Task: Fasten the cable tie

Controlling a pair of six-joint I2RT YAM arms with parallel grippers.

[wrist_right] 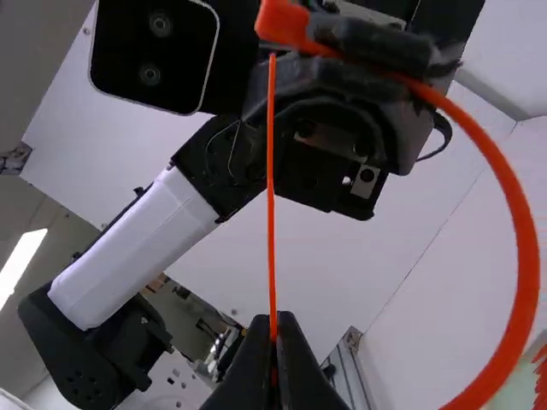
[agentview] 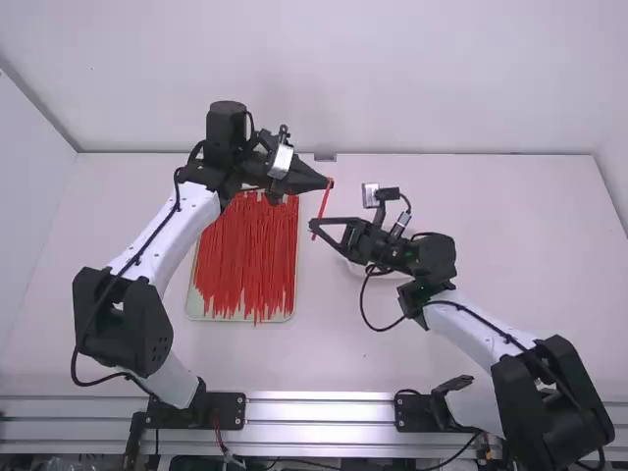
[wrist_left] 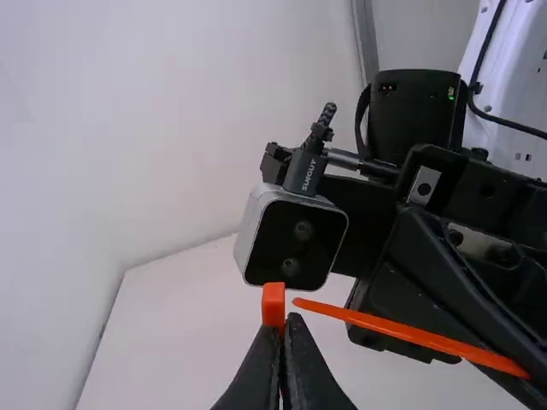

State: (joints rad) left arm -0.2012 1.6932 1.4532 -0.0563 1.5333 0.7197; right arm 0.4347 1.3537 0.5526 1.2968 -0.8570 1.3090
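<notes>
Cable tie [agentview: 322,208]: 1 orange tie is held in the air above the counter [agentview: 510,216], strung between the 2 end effectors just off the far right corner of the tray. In the high view it shows as a short slanted strip. In the right wrist view [wrist_right: 272,196], 1 straight run of the strap drops from near the square head to the right arm's fingers, and 1 wide curved run bows out to the side from the head. In the left wrist view [wrist_left: 393,331], the strap tapers from the right arm towards the head.

Left end effector [agentview: 324,183] [wrist_left: 280,323]: its 2 fingers are pressed together on the tie's head, with no gap visible.

Right end effector [agentview: 316,228] [wrist_right: 273,323]: its 2 fingers are pinched tight on the thin end of the strap, just below and beside the left one.

Each of the 2 arms carries 1 wrist camera, and both face inward.

Tray [agentview: 226,317]: 1 pale rectangular tray lies flat on the counter under the left arm. It carries 1 dense heap of red spare ties [agentview: 250,255], laid lengthwise and too many to count.
</notes>
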